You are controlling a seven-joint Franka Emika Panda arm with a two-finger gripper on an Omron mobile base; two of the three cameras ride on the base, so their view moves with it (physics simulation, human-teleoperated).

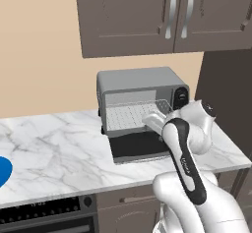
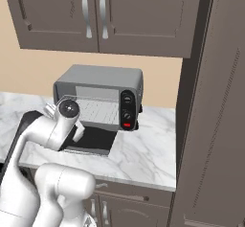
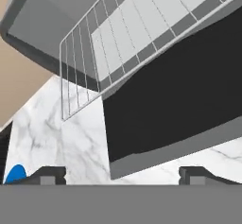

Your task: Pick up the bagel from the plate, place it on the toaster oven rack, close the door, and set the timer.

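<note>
The grey toaster oven (image 1: 140, 82) stands on the marble counter with its door (image 1: 140, 147) folded down flat, dark glass facing up. The wire toaster oven rack (image 1: 130, 115) sticks partly out of the cavity, and its raised rim (image 3: 90, 53) is close in the hand view. My gripper (image 3: 125, 176) hovers over the door's front left corner (image 3: 142, 138), open, with nothing between its fingertips (image 3: 47, 176). From the left base view the hand (image 1: 153, 121) sits just in front of the rack's right end. A sliver of the blue plate (image 1: 2, 170) lies at the far left. The bagel is out of view.
The oven's control knobs (image 2: 127, 110) line its right panel, the lowest one red. Brown wall cabinets (image 1: 162, 15) hang above, and a tall cabinet (image 2: 210, 101) closes off the right. Bare marble counter (image 1: 54, 143) stretches left of the oven; a stove front (image 1: 44, 212) sits below.
</note>
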